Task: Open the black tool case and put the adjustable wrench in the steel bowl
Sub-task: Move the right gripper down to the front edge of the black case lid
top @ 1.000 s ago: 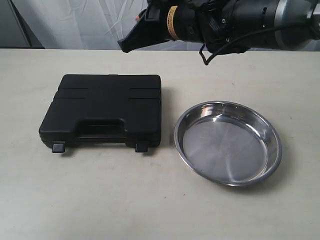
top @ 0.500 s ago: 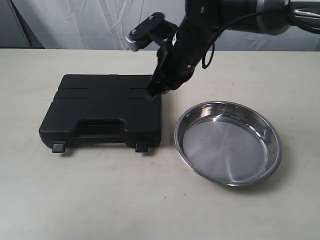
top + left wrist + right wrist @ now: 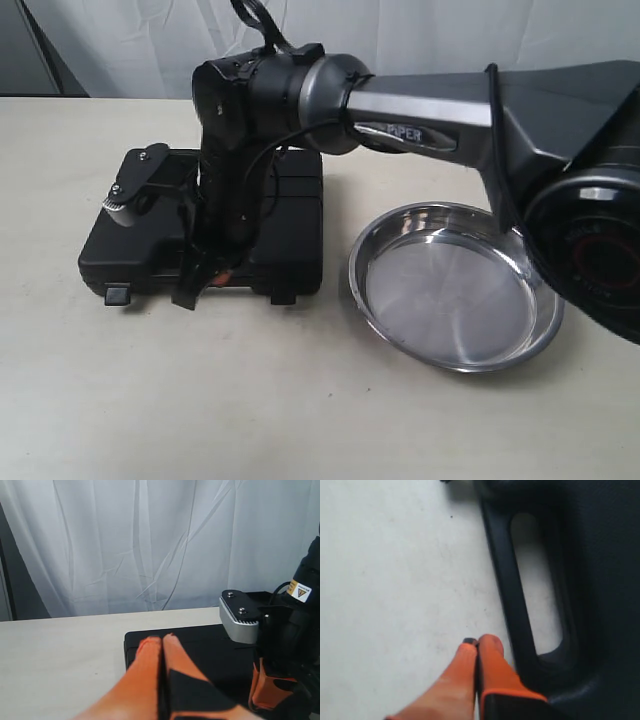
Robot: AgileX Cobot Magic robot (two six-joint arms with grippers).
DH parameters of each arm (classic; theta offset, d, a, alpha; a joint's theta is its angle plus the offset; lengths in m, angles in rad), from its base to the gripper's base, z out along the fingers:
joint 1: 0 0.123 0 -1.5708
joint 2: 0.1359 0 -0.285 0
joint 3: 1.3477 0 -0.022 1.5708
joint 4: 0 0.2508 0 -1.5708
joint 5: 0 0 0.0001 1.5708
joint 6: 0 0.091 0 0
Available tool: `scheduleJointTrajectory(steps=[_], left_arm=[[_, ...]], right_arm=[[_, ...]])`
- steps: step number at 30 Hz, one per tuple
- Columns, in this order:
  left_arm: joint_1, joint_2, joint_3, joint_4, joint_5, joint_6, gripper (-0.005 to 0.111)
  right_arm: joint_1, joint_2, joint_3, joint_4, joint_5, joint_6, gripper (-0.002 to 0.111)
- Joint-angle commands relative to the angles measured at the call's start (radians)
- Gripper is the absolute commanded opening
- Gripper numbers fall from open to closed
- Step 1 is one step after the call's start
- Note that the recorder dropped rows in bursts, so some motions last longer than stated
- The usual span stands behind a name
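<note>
The black tool case (image 3: pixel 295 225) lies closed and flat on the table, left of the steel bowl (image 3: pixel 455 285), which is empty. My right gripper (image 3: pixel 186 296) reaches across the lid and points down at the case's front edge; it is shut and empty. Its orange tips (image 3: pixel 477 641) hover over bare table just outside the case's handle bar (image 3: pixel 506 575). My left gripper (image 3: pixel 161 640) is shut, holds nothing, and points over the case lid (image 3: pixel 205 647). The adjustable wrench is hidden.
Two small latches (image 3: pixel 117 295) (image 3: pixel 283 297) stick out at the case's front edge. The right arm's big dark body (image 3: pixel 560 130) spans the back right above the bowl. White curtain (image 3: pixel 150 540) hangs behind the table.
The right arm has swung from above the case's back right corner down and leftward across the lid to the front edge by the handle. Its gripper stayed shut.
</note>
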Motion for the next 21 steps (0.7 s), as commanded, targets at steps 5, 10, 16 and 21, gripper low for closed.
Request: scheduleJointTrajectory(steps=[5,10,16,21], left_arm=[[-0.007,-0.005,0.004,0.006,0.0,-0.001,0.0],[-0.007,-0.005,0.004,0.006,0.0,-0.001,0.0],[-0.007,-0.005,0.004,0.006,0.0,-0.001,0.0],[-0.007,-0.005,0.004,0.006,0.0,-0.001,0.0]], right_arm=[[0.0,0.032,-0.035,-0.023,-0.117,0.021,-0.001],[0.0,0.032,-0.035,-0.018,-0.168,0.021,-0.001],[0.0,0.032,-0.035,-0.026,-0.134,0.042,-0.001],[0.0,0.032,-0.035,-0.025,-0.113,0.042,-0.001]])
